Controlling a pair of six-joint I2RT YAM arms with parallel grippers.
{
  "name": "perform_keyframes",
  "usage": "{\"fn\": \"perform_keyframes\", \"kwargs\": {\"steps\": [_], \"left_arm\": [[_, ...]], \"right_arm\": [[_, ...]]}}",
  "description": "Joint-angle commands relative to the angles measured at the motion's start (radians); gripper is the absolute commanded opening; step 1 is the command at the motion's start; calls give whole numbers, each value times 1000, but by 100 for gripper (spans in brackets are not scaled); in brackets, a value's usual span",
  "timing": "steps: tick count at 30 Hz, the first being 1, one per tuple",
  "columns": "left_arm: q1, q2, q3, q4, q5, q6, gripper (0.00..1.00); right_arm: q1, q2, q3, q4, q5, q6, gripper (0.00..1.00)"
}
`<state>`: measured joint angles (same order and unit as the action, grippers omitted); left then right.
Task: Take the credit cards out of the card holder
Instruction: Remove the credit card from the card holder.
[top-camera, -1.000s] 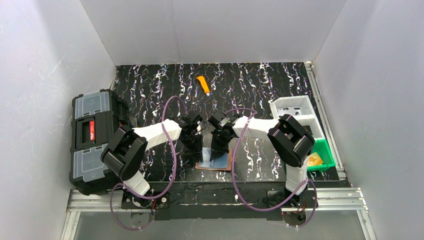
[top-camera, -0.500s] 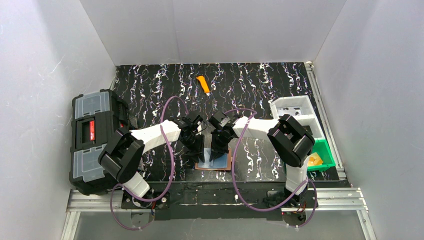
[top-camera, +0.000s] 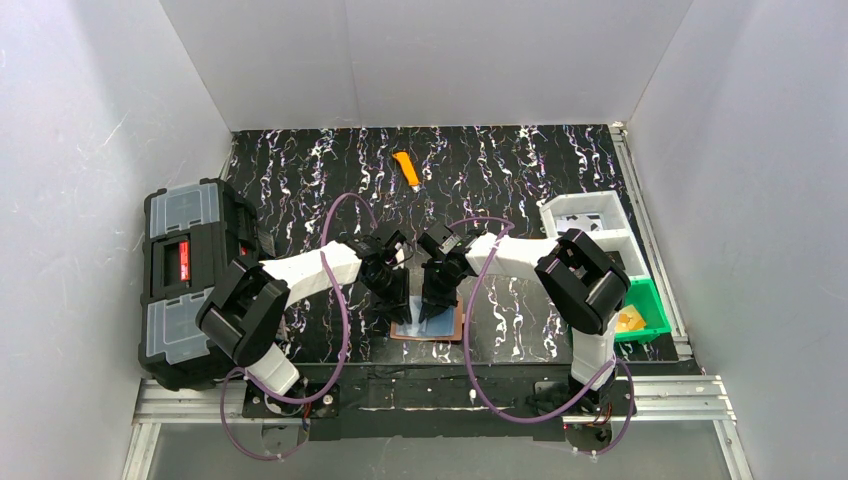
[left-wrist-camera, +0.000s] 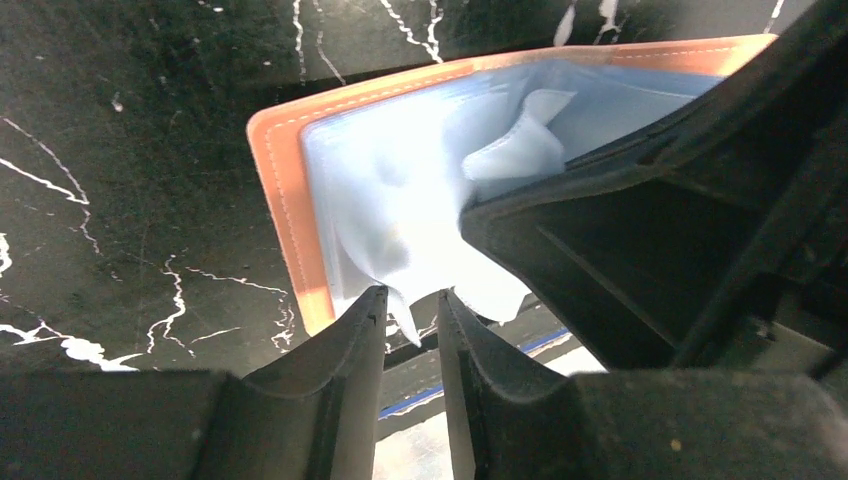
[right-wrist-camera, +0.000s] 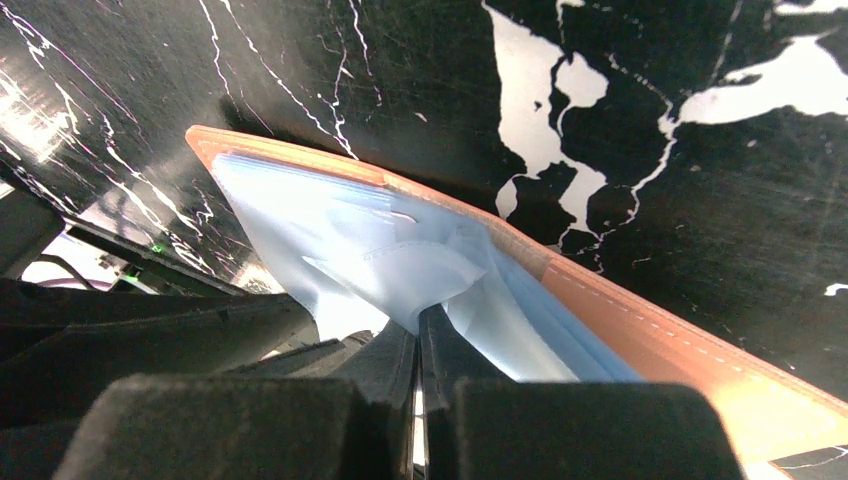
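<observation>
The card holder (top-camera: 453, 326) lies open on the table near the front edge, a brown leather rim around pale blue-grey plastic pockets (top-camera: 418, 322). No separate card shows; the orange-tan card is hidden. My right gripper (top-camera: 433, 312) is shut on a crumpled flap of the pale blue pocket (right-wrist-camera: 330, 240), with the brown rim (right-wrist-camera: 640, 320) to its right. My left gripper (top-camera: 397, 304) sits at the holder's left edge (left-wrist-camera: 275, 200). It (left-wrist-camera: 412, 300) is open by a narrow gap, and a corner of the pale blue pocket (left-wrist-camera: 390, 200) hangs between the fingertips. The right gripper's black body fills that view's right side.
A big black toolbox (top-camera: 185, 280) stands at the left edge. An orange-and-black utility knife (top-camera: 406, 169) lies at the far middle. White bins (top-camera: 590, 225) and a green bin (top-camera: 643, 300) stand on the right. Purple cables loop over both arms.
My left arm has shifted slightly left at the elbow. Both grippers stay at the card holder, which has not moved.
</observation>
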<state>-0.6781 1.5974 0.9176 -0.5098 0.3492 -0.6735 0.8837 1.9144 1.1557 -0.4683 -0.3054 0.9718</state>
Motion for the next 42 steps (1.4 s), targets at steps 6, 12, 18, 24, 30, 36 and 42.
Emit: {"fn": "perform_keyframes", "kwargs": {"steps": [6, 12, 18, 24, 30, 36, 42], "left_arm": [[-6, 8, -46, -38, -91, 7, 24], [-5, 17, -53, -8, -67, 9, 17], [-6, -11, -42, 1, -57, -3, 0], [-6, -42, -36, 2, -48, -25, 0], [-10, -81, -23, 2, -38, -35, 0], [-29, -104, -4, 8, -31, -51, 0], [-71, -91, 17, 42, -25, -69, 0]], "right_arm": [[54, 126, -85, 58, 124, -9, 1], [54, 119, -86, 58, 124, -11, 1], [54, 22, -89, 66, 145, -35, 18], [52, -98, -59, 14, 183, -61, 42], [43, -195, -57, -54, 237, -57, 56], [37, -317, -65, -113, 297, -49, 63], [17, -423, -138, -143, 357, -27, 65]]}}
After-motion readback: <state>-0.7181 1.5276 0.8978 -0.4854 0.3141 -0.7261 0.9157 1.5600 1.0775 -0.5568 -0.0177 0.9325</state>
